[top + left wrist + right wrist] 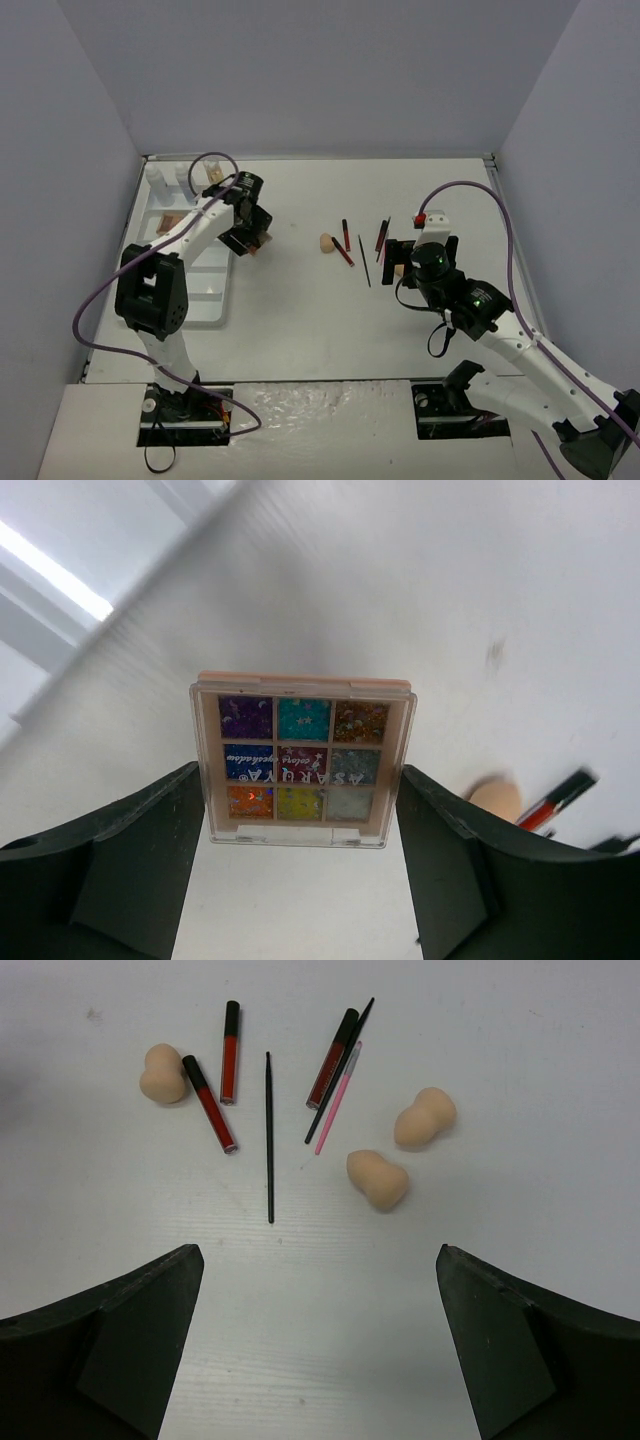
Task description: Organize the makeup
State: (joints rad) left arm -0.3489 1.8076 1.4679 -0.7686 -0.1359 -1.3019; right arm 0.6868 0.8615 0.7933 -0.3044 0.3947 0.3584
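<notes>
Palette in the grip! The left wrist camera shows what the overhead cannot: a nine-pan glitter eyeshadow palette point(300, 765), pinched edge to edge by the left gripper point(300, 780), jaws part-closed on it above the table point(480, 570). From above, that arm bends forward just right of the white slotted tray point(205, 300), where a flat peach piece point(172, 219) lies near the far end. Over to the right gripper point(318, 1255): spread wide, holding nothing, poised over three peach sponges point(377, 1179), red lip tubes point(230, 1050) and thin sticks point(269, 1138).
</notes>
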